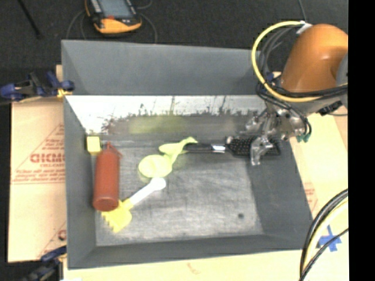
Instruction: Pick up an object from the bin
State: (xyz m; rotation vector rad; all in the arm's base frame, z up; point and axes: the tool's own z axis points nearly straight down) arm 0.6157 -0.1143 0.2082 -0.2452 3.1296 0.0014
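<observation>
My gripper (261, 150) hangs low at the bin's right side, near the back wall. At its tip lies a black brush (237, 146), bristle head toward the gripper and its dark, silver-banded handle pointing left. The gripper's tip stands over the brush head's middle; whether it touches the brush I cannot tell. A pale yellow-green spoon (159, 161) lies past the handle's end, near the bin's middle.
A red squeeze bottle (106, 177) lies along the left wall with a small yellow block (92, 144) at its far end. A yellow fork with a white handle (130, 206) lies at the front left. The arm's orange cover and cables hang over the bin's right rim.
</observation>
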